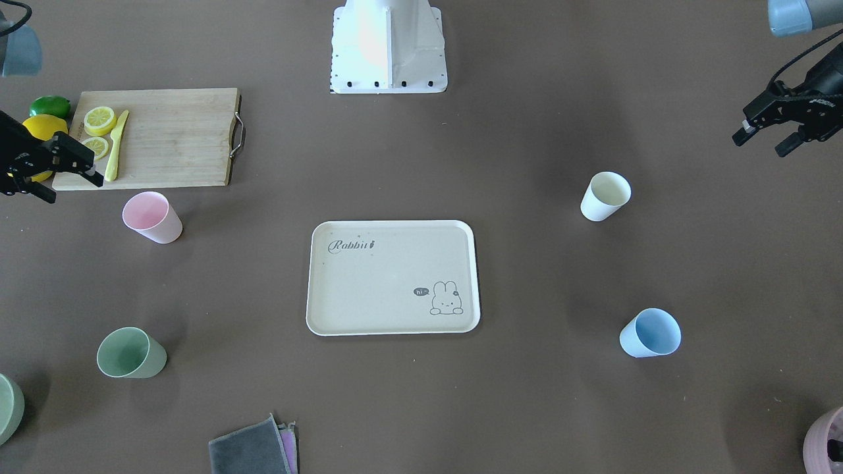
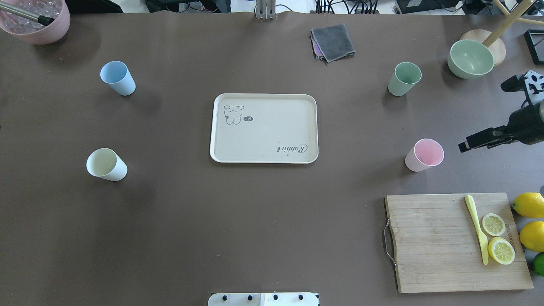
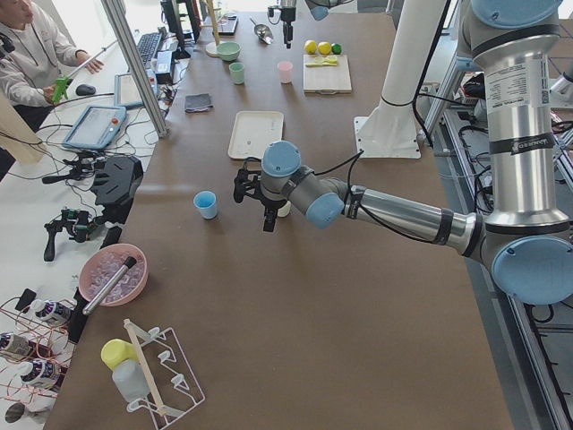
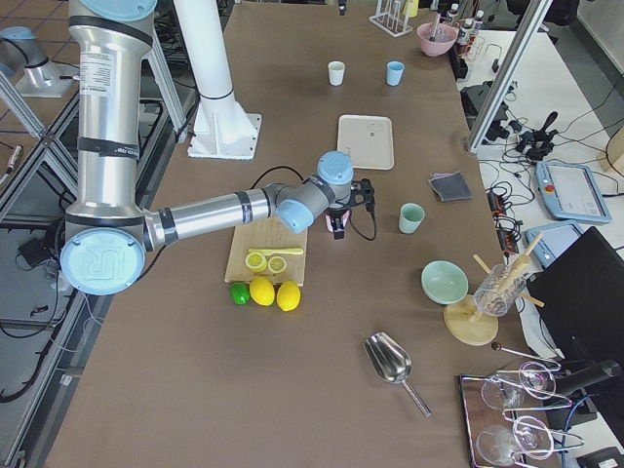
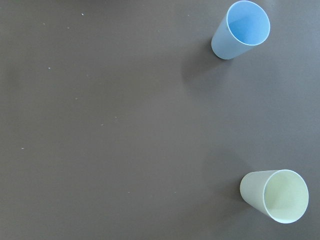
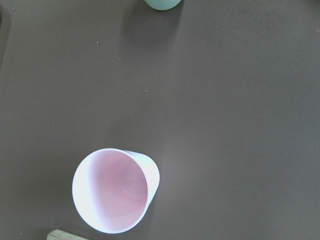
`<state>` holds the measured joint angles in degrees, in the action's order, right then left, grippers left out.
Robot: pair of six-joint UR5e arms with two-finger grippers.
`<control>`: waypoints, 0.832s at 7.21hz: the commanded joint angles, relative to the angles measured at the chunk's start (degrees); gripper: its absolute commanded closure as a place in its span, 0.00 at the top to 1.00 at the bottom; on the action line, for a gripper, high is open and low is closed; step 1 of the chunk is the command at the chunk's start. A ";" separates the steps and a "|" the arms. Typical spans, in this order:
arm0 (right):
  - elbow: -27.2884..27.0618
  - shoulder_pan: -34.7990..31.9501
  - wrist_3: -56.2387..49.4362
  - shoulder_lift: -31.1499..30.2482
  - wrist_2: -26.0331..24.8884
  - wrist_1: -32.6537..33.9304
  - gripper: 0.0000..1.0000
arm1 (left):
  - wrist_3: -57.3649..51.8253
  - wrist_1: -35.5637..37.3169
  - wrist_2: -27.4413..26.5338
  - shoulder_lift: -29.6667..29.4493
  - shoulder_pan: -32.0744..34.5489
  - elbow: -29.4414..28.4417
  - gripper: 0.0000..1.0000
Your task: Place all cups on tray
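The cream "Rabbit" tray [image 1: 388, 283] lies bare at the table's middle, also in the overhead view [image 2: 263, 131]. Four cups stand upright on the table around it. These are the pink cup [image 1: 151, 217] [image 2: 424, 155] [image 6: 117, 190], the sage green cup [image 1: 130, 353] [image 2: 404, 78], the cream-white cup [image 1: 606, 196] [image 2: 106, 164] [image 5: 275, 195] and the light blue cup [image 1: 650, 333] [image 2: 117, 78] [image 5: 240, 29]. My right gripper [image 1: 72, 189] [image 2: 474, 143] is open and empty, hovering beside the pink cup. My left gripper [image 1: 761, 145] is open and empty, raised at the table's side near the cream-white cup.
A wooden cutting board [image 2: 429, 246] holds lemon slices [image 2: 497, 238] and a yellow knife [image 2: 478, 229], with whole lemons [image 2: 529, 205] and a lime beside it. A grey cloth [image 2: 333, 41], a pale green bowl [image 2: 469, 58] and a mauve bowl [image 2: 36, 25] sit along the far edge.
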<state>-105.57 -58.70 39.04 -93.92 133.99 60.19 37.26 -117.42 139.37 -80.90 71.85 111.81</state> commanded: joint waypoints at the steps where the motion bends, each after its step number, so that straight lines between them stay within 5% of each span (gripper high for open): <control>1: 3.94 3.15 1.83 3.98 -2.33 -0.07 0.91 | 2.63 -0.62 -1.64 -0.48 -1.98 -0.01 0.94; 4: 8.70 4.03 1.74 7.07 -2.33 0.02 0.83 | 2.81 -0.62 -2.44 -0.58 -2.07 -0.10 0.94; 5: 9.50 4.29 1.83 7.51 -2.16 0.02 0.55 | 2.99 -0.62 -2.44 -0.58 -2.16 -0.19 0.94; 6: 9.33 4.29 1.83 7.43 -1.72 0.02 0.07 | 5.51 -0.79 -2.44 -0.58 -3.46 0.07 0.94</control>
<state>-96.66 -54.54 40.84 -86.76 131.89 60.20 40.86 -118.09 136.95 -81.47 69.39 111.73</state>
